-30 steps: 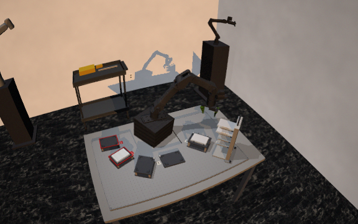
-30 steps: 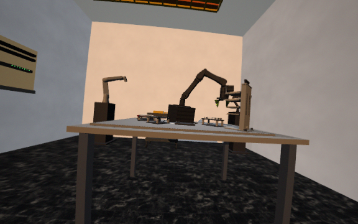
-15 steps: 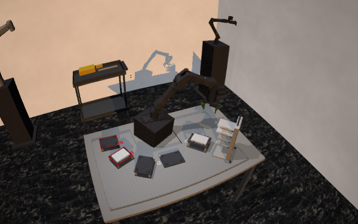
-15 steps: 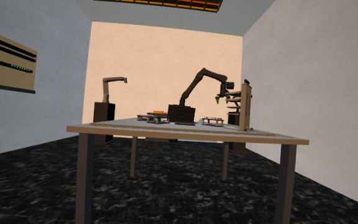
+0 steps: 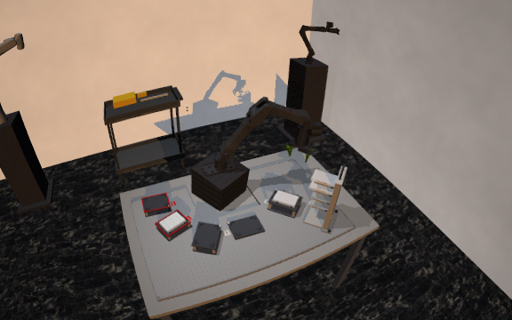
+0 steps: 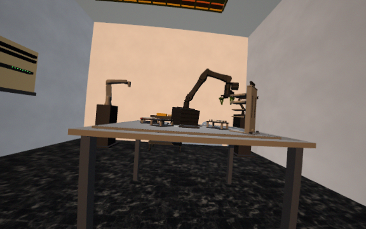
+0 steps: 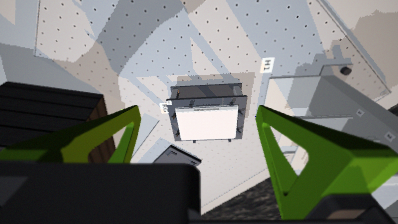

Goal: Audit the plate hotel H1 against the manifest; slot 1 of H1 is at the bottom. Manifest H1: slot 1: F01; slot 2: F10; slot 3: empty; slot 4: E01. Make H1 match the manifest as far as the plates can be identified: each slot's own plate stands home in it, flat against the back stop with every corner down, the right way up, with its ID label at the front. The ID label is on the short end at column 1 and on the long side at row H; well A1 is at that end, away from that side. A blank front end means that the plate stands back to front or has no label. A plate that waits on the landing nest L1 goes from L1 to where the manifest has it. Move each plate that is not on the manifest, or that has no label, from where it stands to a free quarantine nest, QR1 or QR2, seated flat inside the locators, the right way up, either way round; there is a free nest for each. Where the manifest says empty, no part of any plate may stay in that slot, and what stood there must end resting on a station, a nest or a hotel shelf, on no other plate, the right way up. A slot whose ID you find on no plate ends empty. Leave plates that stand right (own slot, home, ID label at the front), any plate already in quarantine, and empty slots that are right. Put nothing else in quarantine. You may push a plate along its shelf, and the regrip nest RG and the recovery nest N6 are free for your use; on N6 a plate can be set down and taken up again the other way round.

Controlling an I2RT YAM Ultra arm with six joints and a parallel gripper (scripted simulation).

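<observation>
The plate hotel H1 (image 5: 332, 200) (image 6: 250, 109) (image 7: 330, 100) stands upright near the table's right edge. Its shelves show as pale slabs, and I cannot read any label. A white plate (image 5: 285, 197) (image 7: 207, 124) lies on a dark nest (image 5: 283, 208) to the left of the hotel. My gripper (image 5: 299, 152) (image 6: 226, 100) (image 7: 198, 111) is open and empty. It hangs high above the table, behind the hotel and that nest. In the wrist view the white plate shows far below, between the green fingers.
Two red-rimmed nests sit at the table's left; one (image 5: 156, 203) is dark and bare, the other (image 5: 173, 223) bears a white plate. A dark raised nest (image 5: 206, 236) and a flat dark nest (image 5: 245, 226) lie at the front middle. The arm's block base (image 5: 220, 184) stands at the centre.
</observation>
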